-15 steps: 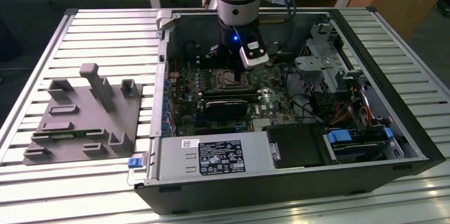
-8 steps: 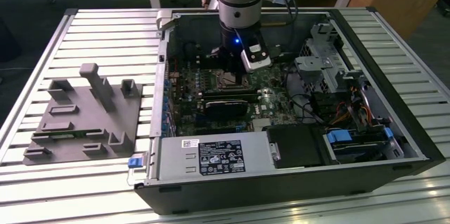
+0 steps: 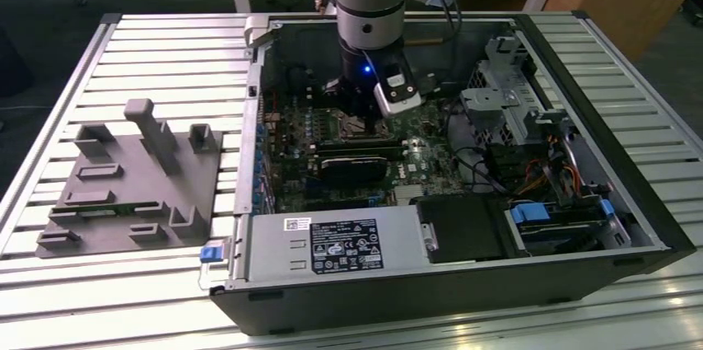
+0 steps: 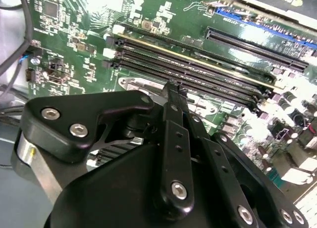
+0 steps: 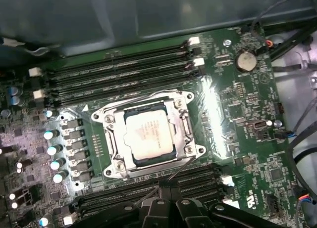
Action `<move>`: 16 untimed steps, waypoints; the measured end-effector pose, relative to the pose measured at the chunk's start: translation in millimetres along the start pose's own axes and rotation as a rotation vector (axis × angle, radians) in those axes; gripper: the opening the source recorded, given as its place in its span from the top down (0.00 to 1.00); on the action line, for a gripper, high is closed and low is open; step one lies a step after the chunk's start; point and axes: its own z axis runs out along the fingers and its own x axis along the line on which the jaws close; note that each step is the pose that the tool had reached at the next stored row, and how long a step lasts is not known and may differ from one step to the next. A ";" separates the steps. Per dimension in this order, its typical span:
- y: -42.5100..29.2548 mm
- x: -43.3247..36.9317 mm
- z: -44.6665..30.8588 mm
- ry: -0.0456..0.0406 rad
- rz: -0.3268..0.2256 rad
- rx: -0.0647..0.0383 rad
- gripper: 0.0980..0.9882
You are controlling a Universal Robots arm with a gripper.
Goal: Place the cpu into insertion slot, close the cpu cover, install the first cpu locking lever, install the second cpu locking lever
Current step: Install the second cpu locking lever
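At the left of the exterior view, a grey plastic holder (image 3: 130,181) with posts and slots lay on the slatted metal table (image 3: 66,301). Just right of it sat the open computer case (image 3: 439,177), filling the middle and right of that frame. The robot arm (image 3: 370,4) came down from the top middle into the case, and its gripper (image 3: 357,115) hung low over the green motherboard (image 3: 423,165).

In the first wrist view, the cpu (image 5: 148,137) sat flat in its socket (image 5: 148,134), a little left of the middle. The cpu cover (image 5: 181,119) lay down around it. A thin wire lever (image 5: 178,171) reached from the socket toward the gripper's black fingers (image 5: 171,205) at the bottom middle. The fingers were squeezed narrow, close together.
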 end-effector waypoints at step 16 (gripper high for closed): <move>-9.3 18.2 8.5 0.0065 -0.091 -0.018 0.99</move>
